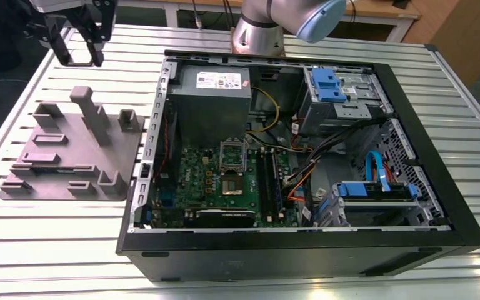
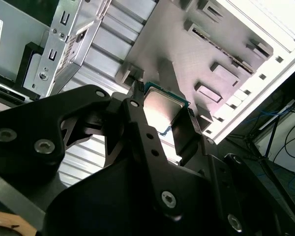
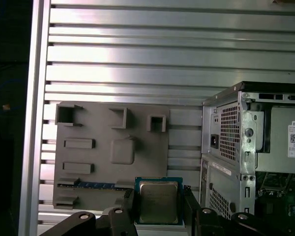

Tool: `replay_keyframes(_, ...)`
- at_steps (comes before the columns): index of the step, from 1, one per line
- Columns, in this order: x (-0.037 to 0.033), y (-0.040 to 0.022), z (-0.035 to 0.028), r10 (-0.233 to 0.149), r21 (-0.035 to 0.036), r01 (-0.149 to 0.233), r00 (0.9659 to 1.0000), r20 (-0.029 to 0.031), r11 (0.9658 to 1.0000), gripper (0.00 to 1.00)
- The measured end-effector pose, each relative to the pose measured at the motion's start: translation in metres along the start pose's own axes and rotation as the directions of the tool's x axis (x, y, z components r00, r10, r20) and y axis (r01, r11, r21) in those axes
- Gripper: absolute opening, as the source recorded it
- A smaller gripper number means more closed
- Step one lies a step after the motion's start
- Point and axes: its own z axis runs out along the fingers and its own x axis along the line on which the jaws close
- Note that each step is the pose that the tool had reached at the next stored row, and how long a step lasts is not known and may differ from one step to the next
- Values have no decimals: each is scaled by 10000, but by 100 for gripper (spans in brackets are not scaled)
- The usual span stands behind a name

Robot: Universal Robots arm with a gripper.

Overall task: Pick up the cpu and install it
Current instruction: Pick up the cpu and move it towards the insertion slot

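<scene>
Silvery lid toward the wrist cameras, the cpu point(image 3: 159, 201) is clamped by two opposite edges in the gripper point(image 1: 77, 59), over the table's point(image 1: 57, 237) far left, beyond the grey tray point(image 1: 73, 156). Pick-up looks done; installing calls for a carry right to the socket point(image 1: 233, 172), edges squared. Nearly square, so no real long axis.

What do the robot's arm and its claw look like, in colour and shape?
The arm is a round, silver-grey metal tube with a light blue cap on its joint. The claw is matte black, built from flat angular linked bars fastened with silver screws.
</scene>
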Motion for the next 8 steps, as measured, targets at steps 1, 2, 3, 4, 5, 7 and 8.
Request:
replay_keyframes(1,-3,0,0,0,0,0,10000,0,10000,47)
replay_keyframes(2,-5,0,0,0,0,0,10000,0,10000,47)
replay_keyframes(3,-8,0,0,0,1,0,10000,0,10000,47)
replay_keyframes(4,-10,0,0,0,0,0,10000,0,10000,47)
replay_keyframes(5,-13,0,-1,0,1,0,10000,0,10000,47)
replay_keyframes(7,-18,-1,0,0,0,0,10000,0,10000,47)
replay_keyframes(8,-21,0,-1,0,0,0,10000,0,10000,47)
